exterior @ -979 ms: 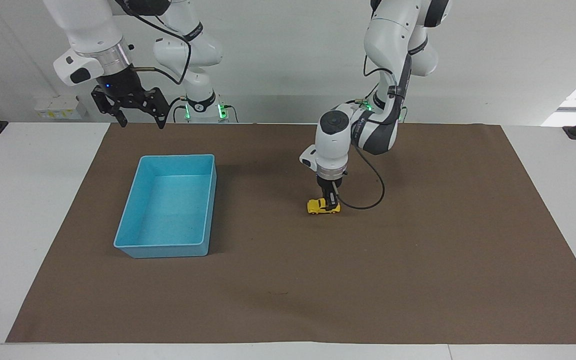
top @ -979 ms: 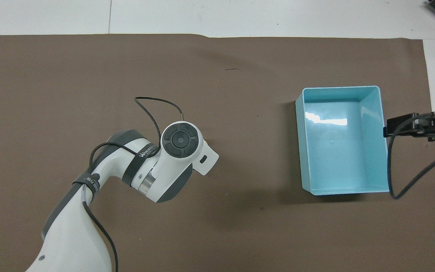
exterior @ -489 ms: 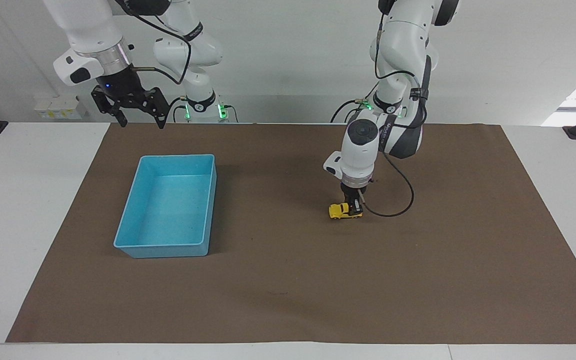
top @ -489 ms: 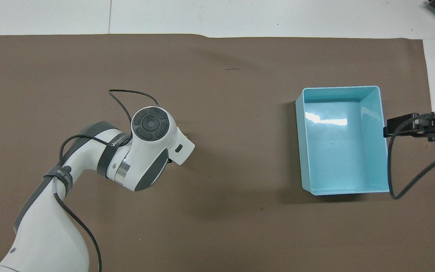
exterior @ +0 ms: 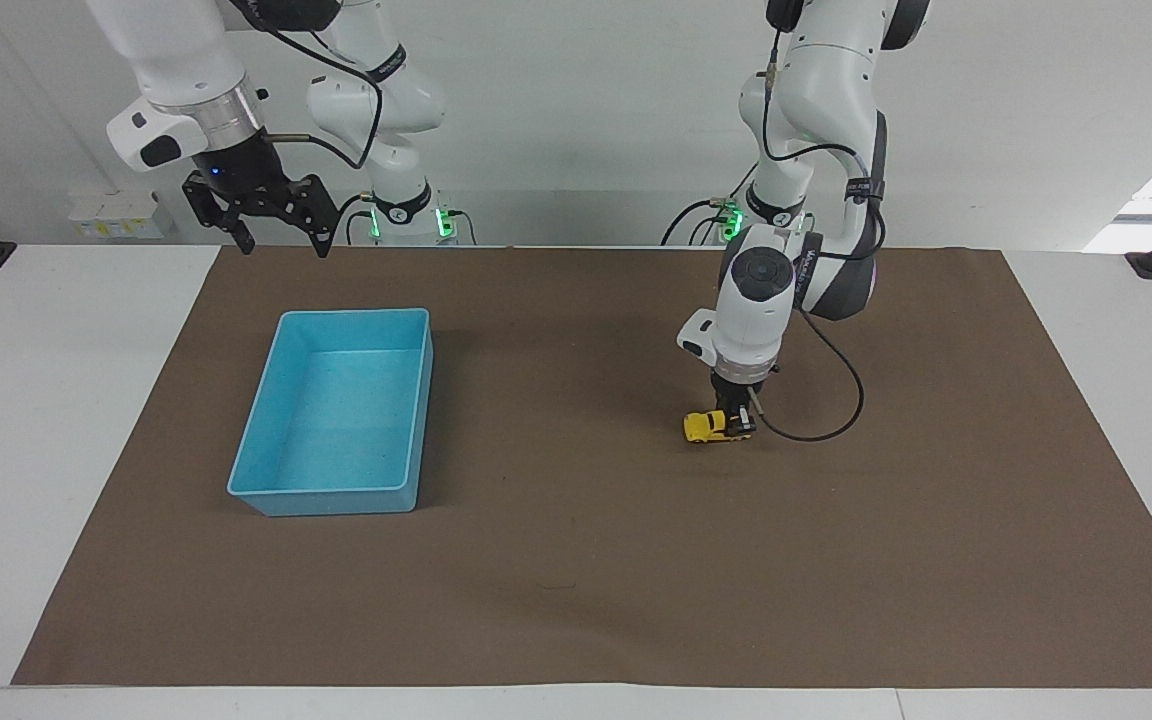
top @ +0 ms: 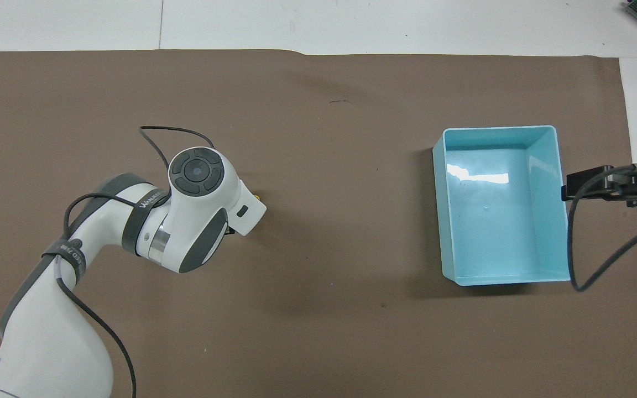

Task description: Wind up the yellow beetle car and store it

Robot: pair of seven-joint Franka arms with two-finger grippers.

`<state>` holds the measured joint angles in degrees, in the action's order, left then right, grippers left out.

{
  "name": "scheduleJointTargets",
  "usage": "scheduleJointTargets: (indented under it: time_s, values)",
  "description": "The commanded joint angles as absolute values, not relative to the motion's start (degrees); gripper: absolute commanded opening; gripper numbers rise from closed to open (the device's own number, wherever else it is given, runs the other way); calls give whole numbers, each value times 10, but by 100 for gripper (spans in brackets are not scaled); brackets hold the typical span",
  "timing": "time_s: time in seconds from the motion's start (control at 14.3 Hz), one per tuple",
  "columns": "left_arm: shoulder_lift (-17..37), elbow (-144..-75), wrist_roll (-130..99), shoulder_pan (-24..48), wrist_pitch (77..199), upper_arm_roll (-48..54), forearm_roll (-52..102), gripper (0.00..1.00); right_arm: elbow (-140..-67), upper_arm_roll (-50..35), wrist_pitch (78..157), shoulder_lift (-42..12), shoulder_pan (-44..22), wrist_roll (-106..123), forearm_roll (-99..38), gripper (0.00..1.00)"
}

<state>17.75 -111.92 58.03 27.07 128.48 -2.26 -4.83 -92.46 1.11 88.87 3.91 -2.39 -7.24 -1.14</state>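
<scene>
Left hand (exterior: 736,424) clenched on yellow beetle car (exterior: 708,427), wheels on brown mat toward left arm's end | right hand (exterior: 276,236) released, waiting above table | blue bin (exterior: 254,448) empty; storing remains

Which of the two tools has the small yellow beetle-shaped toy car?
The left tool, shut on the yellow toy car down at the brown mat; the right tool hangs open, holding nothing.
</scene>
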Motion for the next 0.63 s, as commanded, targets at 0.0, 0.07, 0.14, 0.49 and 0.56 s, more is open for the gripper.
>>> scheduleJointTargets:
  time_s: [0.0,0.07,0.14,0.49,0.56]
  values:
    - [185,-1126,588,258,1316,-25,-66,100,-933,8,885,49,-17,-62,-25,100]
    - [174,-1125,578,262,1312,-25,-65,100,-933,8,885,49,-16,-62,-25,100]
    - [159,-1125,557,261,1300,-25,-65,100,-933,8,885,49,-16,-62,-25,100]
    - [124,-1109,428,256,1264,-26,-65,100,-933,8,885,49,-16,-62,-25,100]
    - [124,-1099,395,253,1249,-26,-65,100,-933,8,884,49,-17,-61,-25,100]
